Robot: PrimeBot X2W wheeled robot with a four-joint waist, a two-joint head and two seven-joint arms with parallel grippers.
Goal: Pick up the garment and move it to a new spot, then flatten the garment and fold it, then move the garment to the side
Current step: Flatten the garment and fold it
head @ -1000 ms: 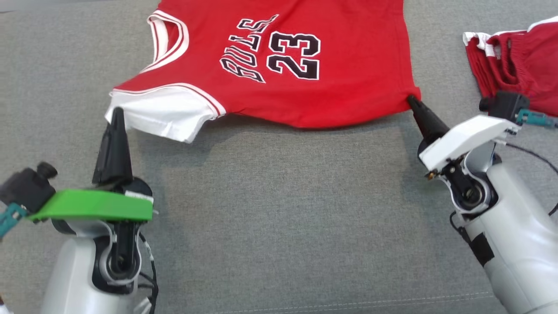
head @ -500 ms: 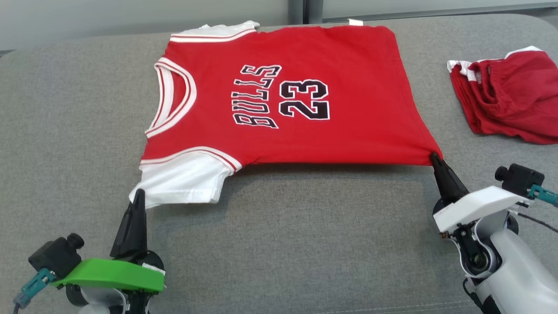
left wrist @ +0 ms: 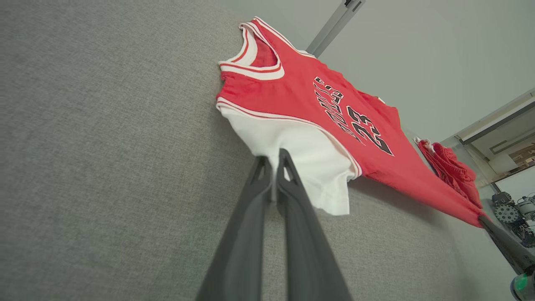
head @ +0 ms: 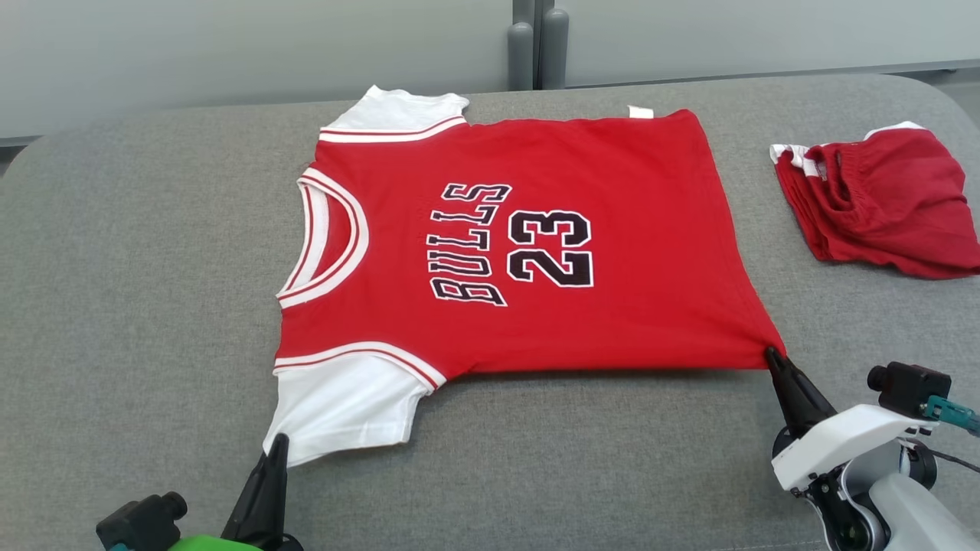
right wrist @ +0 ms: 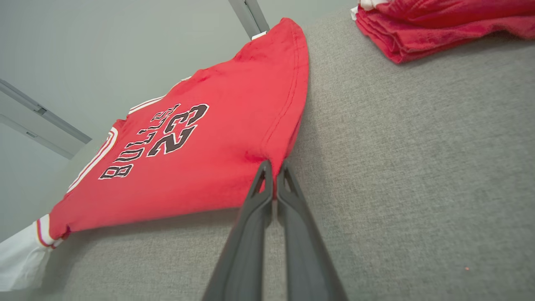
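The garment point(head: 628, 306) is a red jersey with white sleeves and "BULLS 23" on it, spread face up on the grey cushion point(head: 138, 268), neck to the left. My left gripper point(head: 279, 440) is shut on the near corner of its white sleeve point(head: 344, 405). My right gripper point(head: 772, 353) is shut on the near right hem corner. In the left wrist view the left gripper point(left wrist: 276, 156) pinches the sleeve edge of the garment point(left wrist: 292, 96). In the right wrist view the right gripper point(right wrist: 273, 165) pinches the hem of the garment point(right wrist: 234, 125), whose near edge is slightly raised.
A folded red pair of shorts point(head: 880, 207) lies at the cushion's far right, also seen as the shorts point(right wrist: 439, 25) in the right wrist view. A pale wall with a grey post point(head: 532, 46) stands behind the cushion's back edge. Bare grey cushion stretches left of and in front of the jersey.
The head camera has moved, so the whole scene sits lower and the jersey's far edge and the wall have come into view. Both grippers stay shut on the same corners.
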